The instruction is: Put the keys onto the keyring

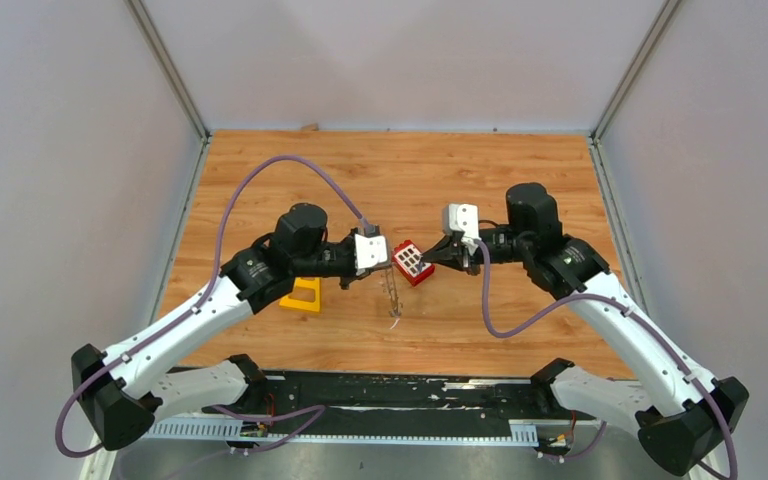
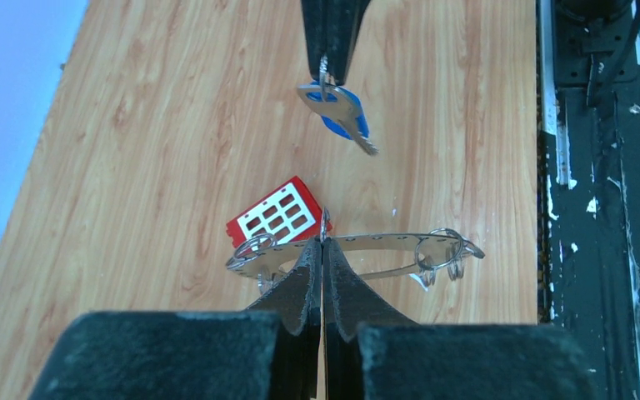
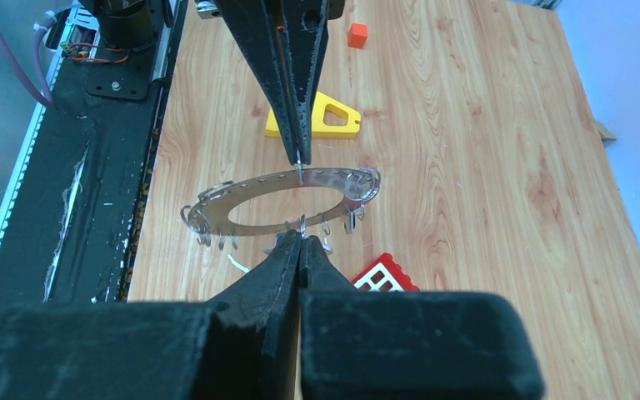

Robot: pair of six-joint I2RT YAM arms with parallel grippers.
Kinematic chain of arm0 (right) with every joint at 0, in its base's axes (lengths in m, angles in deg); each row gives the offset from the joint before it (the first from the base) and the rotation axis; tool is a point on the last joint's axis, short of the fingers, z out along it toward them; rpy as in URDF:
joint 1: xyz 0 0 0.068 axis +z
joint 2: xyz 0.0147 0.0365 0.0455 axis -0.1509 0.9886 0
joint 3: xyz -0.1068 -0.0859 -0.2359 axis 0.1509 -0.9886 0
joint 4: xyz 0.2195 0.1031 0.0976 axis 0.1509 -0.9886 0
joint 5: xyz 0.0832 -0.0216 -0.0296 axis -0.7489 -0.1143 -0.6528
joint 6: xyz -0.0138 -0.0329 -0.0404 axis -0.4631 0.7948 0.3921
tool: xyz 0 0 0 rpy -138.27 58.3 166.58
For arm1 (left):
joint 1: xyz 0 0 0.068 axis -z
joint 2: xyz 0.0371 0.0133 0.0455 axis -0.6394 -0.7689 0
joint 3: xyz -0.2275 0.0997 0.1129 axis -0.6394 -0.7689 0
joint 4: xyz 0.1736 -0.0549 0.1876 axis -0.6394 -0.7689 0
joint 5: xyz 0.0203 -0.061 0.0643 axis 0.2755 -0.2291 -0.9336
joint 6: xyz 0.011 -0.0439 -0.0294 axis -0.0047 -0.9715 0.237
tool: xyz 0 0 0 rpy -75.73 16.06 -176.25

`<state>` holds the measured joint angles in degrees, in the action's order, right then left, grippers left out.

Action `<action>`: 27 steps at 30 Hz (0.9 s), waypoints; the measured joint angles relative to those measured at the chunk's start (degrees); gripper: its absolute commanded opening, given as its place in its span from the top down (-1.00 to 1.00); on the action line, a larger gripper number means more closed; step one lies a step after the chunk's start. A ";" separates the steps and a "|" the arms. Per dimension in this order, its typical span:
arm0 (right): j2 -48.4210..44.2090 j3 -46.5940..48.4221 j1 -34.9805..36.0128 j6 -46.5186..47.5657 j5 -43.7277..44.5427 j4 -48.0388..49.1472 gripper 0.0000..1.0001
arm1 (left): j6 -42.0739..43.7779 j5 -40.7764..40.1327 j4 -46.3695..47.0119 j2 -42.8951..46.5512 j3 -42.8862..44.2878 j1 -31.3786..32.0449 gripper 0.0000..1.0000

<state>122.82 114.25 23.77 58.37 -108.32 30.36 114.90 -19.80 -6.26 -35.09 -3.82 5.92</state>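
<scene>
Three cameras, one brown wooden table (image 1: 410,165)
The top one looks down from high behind the arms. Each wrist camera sits close behind its claw, with the left claw (image 2: 322,243) and right claw (image 3: 302,239) facing each other. Both see the flat grey metal ring (image 2: 383,242) between them.

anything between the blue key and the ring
Nothing visible: the right claw holds the blue key in open air facing the ring in the left claw; the red block lies on the table, not between them.

A robotics lab cell: plain white panels (image 1: 60,150) in metal framing (image 1: 167,70) enclose a wood-grain table (image 1: 400,170) bearing two robot arms (image 1: 190,320).
</scene>
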 measured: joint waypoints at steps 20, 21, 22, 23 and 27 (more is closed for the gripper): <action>2.93 -2.25 0.00 -2.82 -2.43 2.10 1.00 | -14.71 1.03 9.55 0.63 -3.98 0.11 1.00; 2.93 -2.25 0.00 -2.84 -2.62 2.14 1.00 | -15.26 1.07 10.27 0.63 -4.63 0.11 1.00; 2.93 -2.25 0.00 -2.86 -2.78 2.19 1.00 | -15.82 1.11 10.84 0.63 -5.35 0.11 1.00; 2.93 -2.25 0.00 -2.93 -3.04 2.23 1.00 | -16.28 1.14 11.26 0.63 -6.01 0.11 1.00; 2.99 -2.25 0.00 -3.28 -3.91 2.49 1.00 | -17.81 1.18 12.02 0.63 -6.84 0.11 1.00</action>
<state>125.82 112.00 23.77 55.09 -112.23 32.85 97.09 -18.61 5.76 -34.46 -10.66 6.03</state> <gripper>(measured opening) 0.010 0.007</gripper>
